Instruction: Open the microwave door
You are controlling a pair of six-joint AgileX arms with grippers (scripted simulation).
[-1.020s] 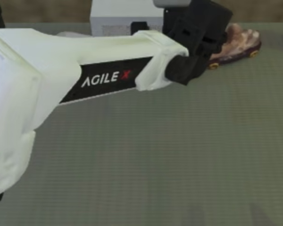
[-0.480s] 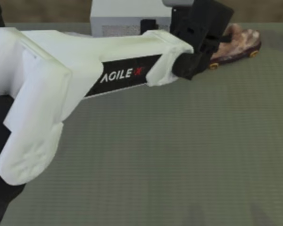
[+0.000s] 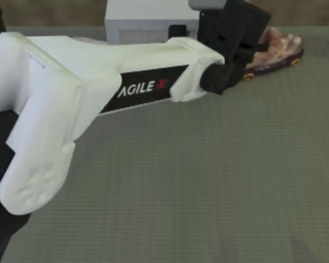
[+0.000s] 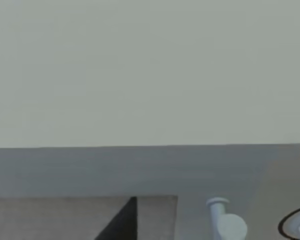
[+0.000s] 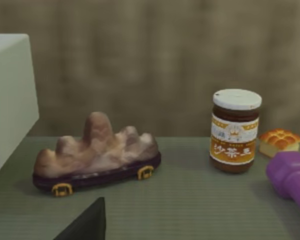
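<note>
The small boxy white microwave (image 3: 148, 19) sits at twelve o'clock on the table, at its far edge. Of its flat white door with the grey speckled mesh window (image 3: 138, 35) we see only a sliver of mesh past our left arm — whether it has swung at all we cannot tell, so we judge the opening not yet shown as done. Our left gripper (image 3: 230, 33) is up against the microwave's front, at about one o'clock; whether its claw is spread or closed, or has hold of anything, we cannot tell. In the left wrist view a pale surface fills the frame, with a round grey knob (image 4: 225, 222) low down. A brown rock ornament on a dark stand (image 3: 274, 48) lies just beyond. Our right gripper is not in view.
</note>
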